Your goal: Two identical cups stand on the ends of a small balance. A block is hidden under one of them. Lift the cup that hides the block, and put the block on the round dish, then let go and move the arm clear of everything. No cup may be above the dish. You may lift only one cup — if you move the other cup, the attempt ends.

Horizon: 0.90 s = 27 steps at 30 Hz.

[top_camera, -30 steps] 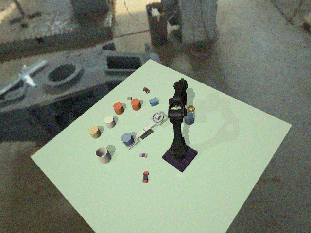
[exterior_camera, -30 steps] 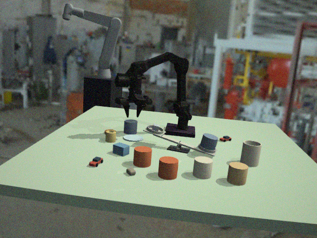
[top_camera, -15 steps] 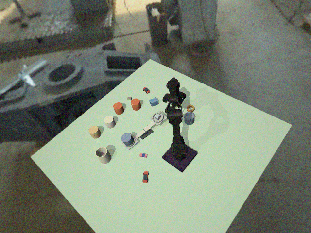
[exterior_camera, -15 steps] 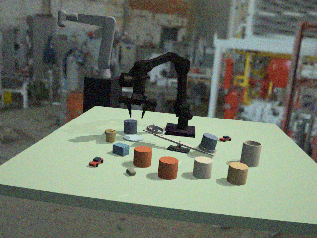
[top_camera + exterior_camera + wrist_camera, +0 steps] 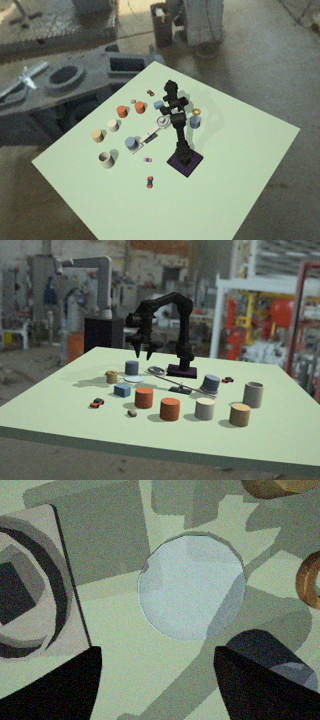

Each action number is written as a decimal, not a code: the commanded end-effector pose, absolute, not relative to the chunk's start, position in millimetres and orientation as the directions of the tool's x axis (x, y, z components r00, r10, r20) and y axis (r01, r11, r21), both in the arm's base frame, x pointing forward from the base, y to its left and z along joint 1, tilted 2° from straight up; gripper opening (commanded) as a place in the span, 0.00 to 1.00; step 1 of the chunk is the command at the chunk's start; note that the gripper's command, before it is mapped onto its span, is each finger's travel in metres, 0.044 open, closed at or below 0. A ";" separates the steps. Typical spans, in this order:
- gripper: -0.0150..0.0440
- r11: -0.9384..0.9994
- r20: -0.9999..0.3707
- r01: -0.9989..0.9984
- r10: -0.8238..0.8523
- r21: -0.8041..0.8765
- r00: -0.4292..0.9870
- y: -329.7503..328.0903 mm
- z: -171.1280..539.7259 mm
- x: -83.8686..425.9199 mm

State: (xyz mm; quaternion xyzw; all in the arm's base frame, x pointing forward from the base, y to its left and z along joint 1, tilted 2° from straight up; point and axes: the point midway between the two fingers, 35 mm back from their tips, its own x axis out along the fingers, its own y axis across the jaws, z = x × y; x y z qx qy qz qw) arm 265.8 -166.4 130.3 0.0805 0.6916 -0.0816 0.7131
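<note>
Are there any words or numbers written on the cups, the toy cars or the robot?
No text can be read anywhere.
The cups, toy cars and blue block carry plain colours, with no letters or numbers.
The black arm shows no label.
The background is too blurred to read any sign.

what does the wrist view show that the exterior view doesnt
Only the wrist view looks straight down into the balance's bared end, where a dark square block sits inside the ring. Only the exterior view shows the other cup on the balance's low end, the arm and the row of cylinders. Both show the pale round dish, the set-down cup and the empty, open fingers.
</note>
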 end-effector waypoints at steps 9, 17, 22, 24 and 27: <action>0.69 0.810 -0.999 0.585 0.009 0.028 0.034 -136.1 138.5 283.4; 0.69 0.620 -0.999 0.784 0.016 0.036 0.033 -114.7 143.5 292.6; 0.69 0.476 -0.999 0.878 0.021 0.037 0.031 -101.0 146.7 297.5; 0.69 0.415 -0.999 0.909 0.022 0.037 0.031 -95.4 147.9 299.3; 0.69 0.319 -0.999 0.947 0.025 0.036 0.030 -87.0 149.8 301.7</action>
